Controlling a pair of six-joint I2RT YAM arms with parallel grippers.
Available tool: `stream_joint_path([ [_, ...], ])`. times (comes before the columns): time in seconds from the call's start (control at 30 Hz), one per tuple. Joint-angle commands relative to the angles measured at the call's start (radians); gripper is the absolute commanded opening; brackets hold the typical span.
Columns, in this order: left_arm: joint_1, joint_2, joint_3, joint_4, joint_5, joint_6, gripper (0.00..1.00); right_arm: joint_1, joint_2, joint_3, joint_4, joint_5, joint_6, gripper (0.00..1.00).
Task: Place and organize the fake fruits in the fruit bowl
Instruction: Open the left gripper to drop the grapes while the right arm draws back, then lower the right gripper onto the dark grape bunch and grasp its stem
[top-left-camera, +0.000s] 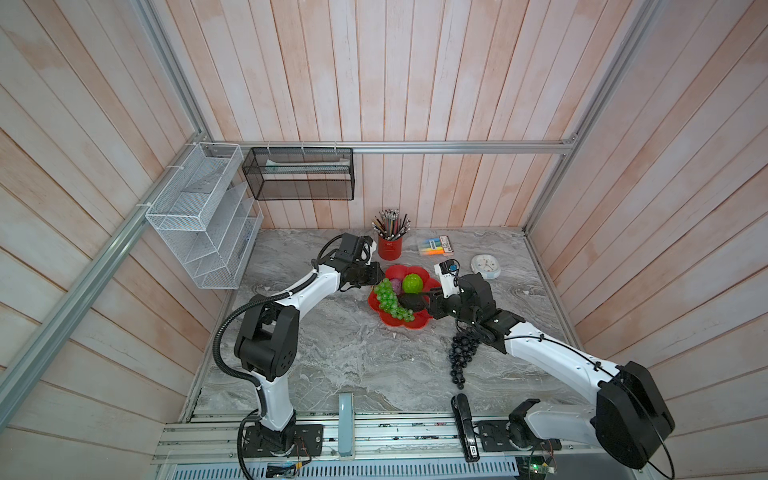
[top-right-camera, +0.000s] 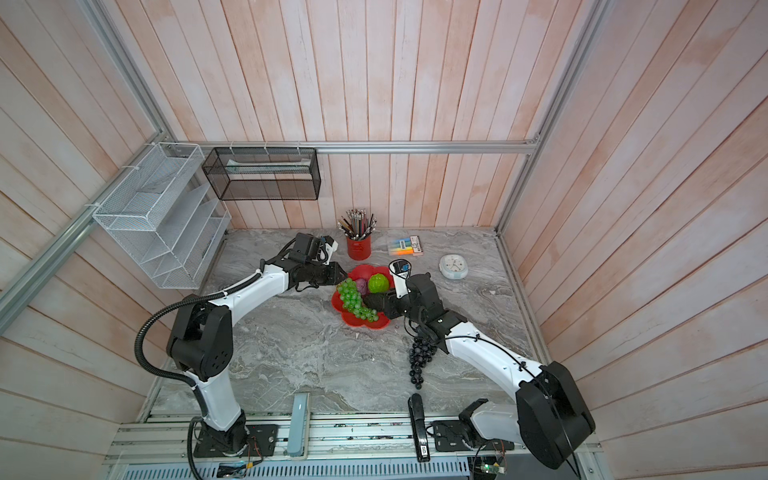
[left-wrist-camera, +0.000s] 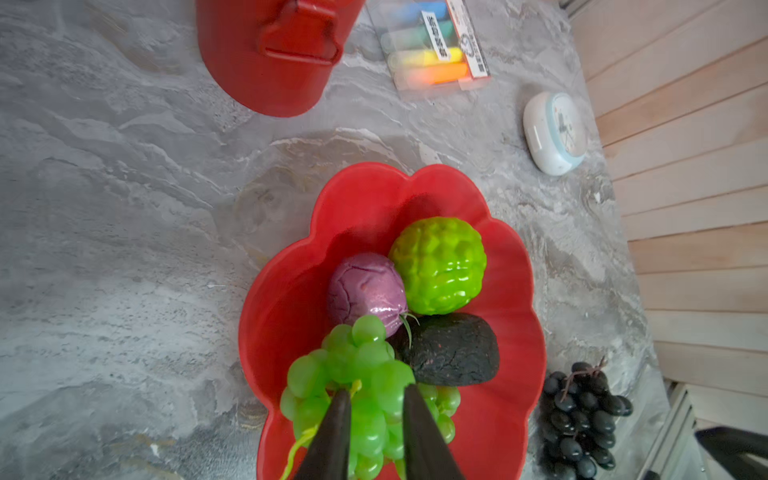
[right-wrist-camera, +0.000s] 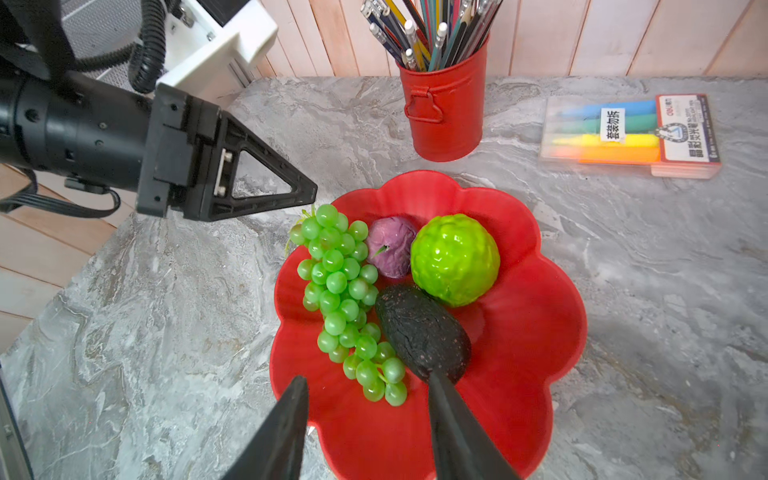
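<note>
The red scalloped fruit bowl (top-left-camera: 409, 325) (right-wrist-camera: 540, 332) holds a green grape bunch (top-left-camera: 388, 301) (right-wrist-camera: 340, 291), a small purple ball (right-wrist-camera: 392, 247), a bumpy lime-green ball (top-left-camera: 412, 283) (right-wrist-camera: 455, 259) and a dark avocado-like oval (right-wrist-camera: 422, 330). The purple-black grape bunch (top-left-camera: 461, 353) (left-wrist-camera: 582, 415) lies on the table beside the bowl, partly under my right arm. My left gripper (left-wrist-camera: 376, 392) (right-wrist-camera: 313, 195) hovers at the green bunch's stem end, jaws a narrow gap apart; any pinch is unclear. My right gripper (right-wrist-camera: 368, 378) (top-left-camera: 426, 305) is open over the bowl's right rim, one fingertip (right-wrist-camera: 434, 380) against the oval's end.
A red pencil cup (top-left-camera: 390, 247), a highlighter pack (top-left-camera: 436, 245) and a white clock (top-left-camera: 485, 266) stand behind the bowl. A black stapler (top-left-camera: 463, 428) and a grey-blue block (top-left-camera: 345, 424) lie at the front edge. Mesh racks (top-left-camera: 299, 174) hang on the back-left walls.
</note>
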Motion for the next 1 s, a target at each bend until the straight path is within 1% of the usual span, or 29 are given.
stream_joint_path([
  [0.0,0.010,0.027,-0.023,0.054,-0.025,-0.032,0.22,-0.003,-0.016,0.000,-0.028,0.010,0.014,0.45],
  [0.2,0.010,0.071,-0.018,0.109,0.006,-0.038,0.21,-0.003,-0.018,-0.007,-0.030,0.016,0.023,0.44],
  [0.37,0.011,0.111,0.004,0.127,-0.002,-0.038,0.21,-0.003,-0.025,0.004,-0.039,0.007,0.023,0.44],
  [0.53,0.014,0.147,0.015,0.138,0.009,-0.052,0.23,-0.003,-0.032,0.012,-0.052,0.011,0.029,0.44],
  [0.63,0.020,0.143,0.010,0.146,0.011,-0.056,0.24,-0.004,-0.041,0.010,-0.063,0.017,0.036,0.44],
  [0.73,0.032,0.132,0.016,0.138,0.008,-0.051,0.29,-0.005,-0.054,0.006,-0.076,0.032,0.041,0.46],
  [0.8,0.042,0.107,0.026,0.123,0.008,-0.043,0.34,-0.016,-0.067,0.011,-0.118,0.064,0.052,0.47],
  [0.9,0.052,0.048,0.030,0.100,-0.004,-0.029,0.47,-0.072,-0.122,-0.004,-0.178,0.085,0.099,0.49],
  [0.97,0.054,0.005,0.028,0.081,-0.016,-0.017,0.54,-0.121,-0.180,-0.037,-0.206,0.107,0.146,0.52],
])
